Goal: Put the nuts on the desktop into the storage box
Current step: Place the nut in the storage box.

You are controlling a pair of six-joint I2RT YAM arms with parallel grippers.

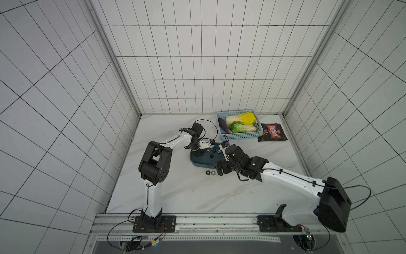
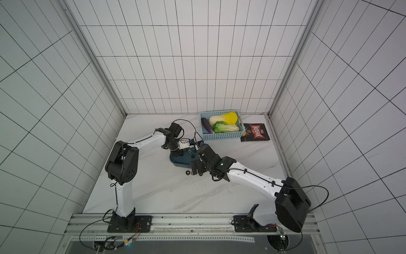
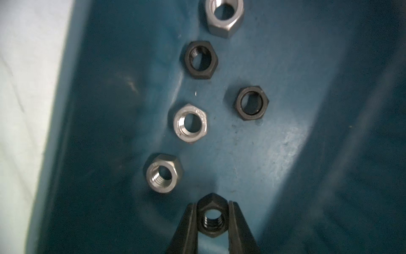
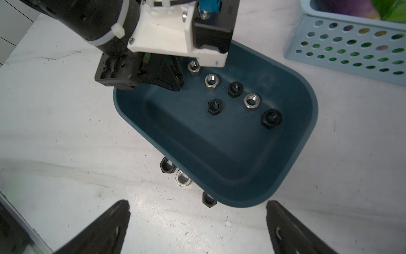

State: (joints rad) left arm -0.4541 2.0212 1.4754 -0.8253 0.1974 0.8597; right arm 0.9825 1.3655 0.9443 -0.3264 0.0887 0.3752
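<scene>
Over the far-left corner of the storage box (image 4: 197,143), your left gripper (image 3: 212,205) is clamped on a black nut (image 3: 212,220). It's pinched across two opposite flats, with the hole facing the wrist camera. Six nuts (image 4: 212,81) already lie flat on the box floor, three silver and three black, all toward the far side. I'd say the held one is ready to be let go.

Your right gripper (image 4: 197,204) hangs just near of the box, jaws wide apart with nothing in them. Below it, on the desktop (image 4: 66,132) right beside the box's near wall, a second black nut (image 4: 167,165) touches a silver nut (image 4: 183,177). A last black nut (image 4: 208,198) sits so close to the wall that the rim partly hides it in the right wrist view.

Handling-wise, these look like solid steel: stiff, dense for their size and probably slick on marble. They lie flat and low, so I reckon the fingertips have to come right down to the surface. Close on opposite flats, not corners, or the nut will likely twist and skate off. The touching pair is the fiddly bit, since grabbing one probably shoves the other. The one by the wall leaves little finger room on the box side, so I'd come at it along the wall.
</scene>
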